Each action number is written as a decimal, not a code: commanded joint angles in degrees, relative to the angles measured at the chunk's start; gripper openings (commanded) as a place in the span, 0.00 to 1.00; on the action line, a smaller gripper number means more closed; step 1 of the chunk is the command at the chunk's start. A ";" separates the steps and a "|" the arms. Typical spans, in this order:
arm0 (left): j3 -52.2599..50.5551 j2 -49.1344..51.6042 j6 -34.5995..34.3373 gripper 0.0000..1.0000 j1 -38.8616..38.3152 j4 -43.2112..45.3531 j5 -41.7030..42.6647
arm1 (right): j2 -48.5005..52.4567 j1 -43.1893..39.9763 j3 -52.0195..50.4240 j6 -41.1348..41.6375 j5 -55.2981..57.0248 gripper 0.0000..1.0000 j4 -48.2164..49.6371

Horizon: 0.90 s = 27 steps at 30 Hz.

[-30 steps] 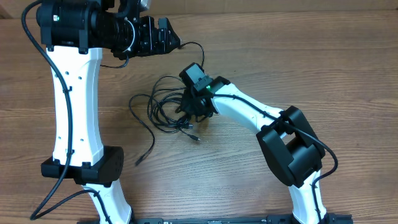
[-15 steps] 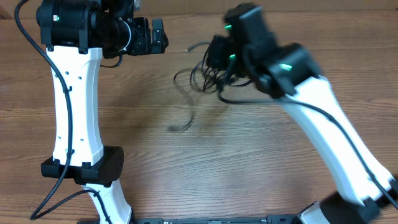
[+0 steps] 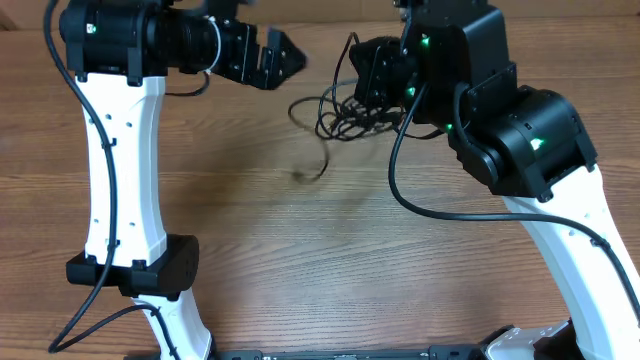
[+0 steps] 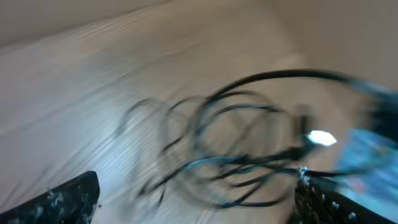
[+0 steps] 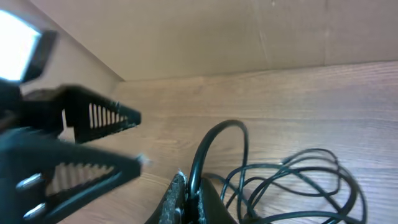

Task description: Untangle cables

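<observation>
While the two white arms stand at the 6 o'clock edge of the wooden table (image 3: 300, 260) in the overhead view, their working ends sit far up the board. Just past the centre, toward 12 o'clock, one loose strand (image 3: 318, 165) of the cables (image 3: 335, 112) curls down, blurred; whether its tip touches the wood I cannot tell. Beyond it the cables form a tangle of thin black loops at 12 o'clock, between the two grippers. The right gripper (image 5: 188, 198) is at 1 o'clock, touching the right side of the tangle. In its own wrist view the jaws are pressed together on a black cable that arches up from between them, with more loops spreading toward 3 o'clock. Farther back, at 11 o'clock, the left gripper (image 5: 127, 140) faces the tangle from the left, near it but apart. Its two ribbed fingers (image 5: 99, 115) are spread wide in a V and grip nothing. The left wrist view, heavily blurred, shows the loops ahead between those spread fingers.
</observation>
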 commanded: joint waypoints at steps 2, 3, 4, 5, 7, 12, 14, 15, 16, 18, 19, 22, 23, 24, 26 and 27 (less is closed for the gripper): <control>-0.52 -1.14 12.09 1.00 -1.40 1.49 18.27 | -1.81 -0.15 1.66 -1.27 0.52 0.04 0.28; -0.52 -0.74 12.66 1.00 -2.05 1.75 17.55 | -2.12 -0.15 1.66 -1.25 0.52 0.04 0.28; -0.52 -0.39 12.92 1.00 -2.73 1.86 16.59 | -2.34 -0.15 1.66 -1.25 0.52 0.04 0.33; -0.52 0.28 13.29 1.00 -3.65 1.99 15.13 | -2.64 -0.15 1.66 -1.25 0.52 0.04 0.37; -0.52 1.77 13.25 1.00 -5.53 2.32 11.82 | -3.48 -0.15 1.66 -1.25 0.52 0.04 0.46; -0.52 6.36 13.22 1.00 -8.66 3.10 5.75 | -5.70 -0.15 1.66 -1.27 0.52 0.04 0.55; -0.52 7.96 13.22 1.00 -8.96 3.06 5.14 | -6.69 -0.15 1.66 -1.27 0.55 0.04 0.46; -0.52 8.66 13.22 1.00 -8.94 3.06 5.14 | -7.02 -0.17 1.66 -1.27 0.55 0.04 0.44; -0.52 9.09 13.25 1.00 -8.94 3.06 5.14 | -7.41 -0.17 1.66 -1.31 0.55 0.04 0.44; -0.52 9.68 13.22 1.00 -8.63 3.06 4.33 | -7.98 -0.17 1.66 -1.46 0.55 0.04 0.37; -0.52 9.68 13.25 0.94 -8.44 3.06 3.96 | -8.13 -0.15 1.66 -1.46 0.52 0.04 0.28; -0.52 9.68 13.05 0.45 -8.31 4.04 2.78 | -8.59 -0.07 1.66 -1.44 -0.35 0.04 -0.50; -0.52 9.68 12.50 0.32 -8.48 4.70 2.86 | -8.61 -0.04 1.66 -1.44 -1.27 0.04 -0.70; -0.52 9.68 11.80 0.09 -8.66 5.46 2.86 | -8.61 -0.04 1.66 -1.44 -2.36 0.04 -0.90; -0.52 9.97 10.16 0.04 -9.60 7.65 2.80 | -8.61 -0.04 1.66 -1.44 -4.72 0.04 -1.33; -0.52 10.12 9.62 0.04 -10.16 8.68 2.56 | -8.61 -0.04 1.66 -1.44 -5.20 0.04 -1.46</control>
